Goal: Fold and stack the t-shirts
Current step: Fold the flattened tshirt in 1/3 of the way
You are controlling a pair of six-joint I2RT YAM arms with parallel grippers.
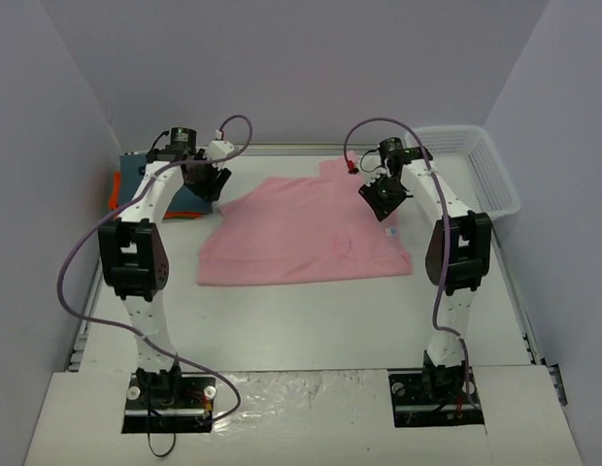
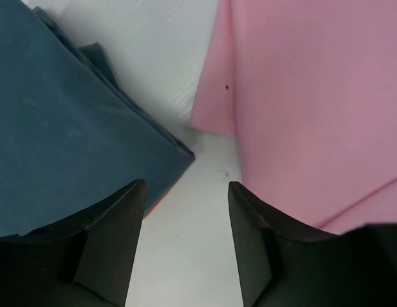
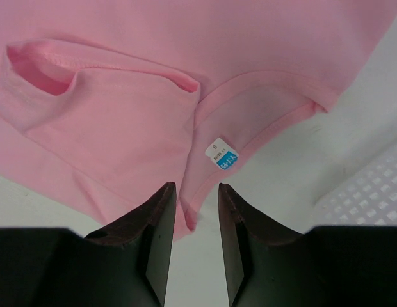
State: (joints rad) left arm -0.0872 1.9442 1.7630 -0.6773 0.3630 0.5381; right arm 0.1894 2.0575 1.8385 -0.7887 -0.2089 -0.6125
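Left tool (image 2: 186, 185) gapes, right tool (image 3: 195, 187) partly shut; one pink t-shirt (image 1: 301, 233), one blue-grey t-shirt (image 2: 64, 128).

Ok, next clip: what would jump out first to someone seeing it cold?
The pink t-shirt lies spread across the middle of the table. The left pincer hangs open over the gap beside its far-left edge, and the right pincer hangs partly shut near its collar label. A folded dark blue-grey t-shirt lies far left on an orange t-shirt; a white mesh basket sits far right.

pink shirt (image 1: 301, 233) spread mid-table; blue-grey shirt (image 2: 57, 128) folded far-left; orange shirt (image 1: 115, 190) beneath
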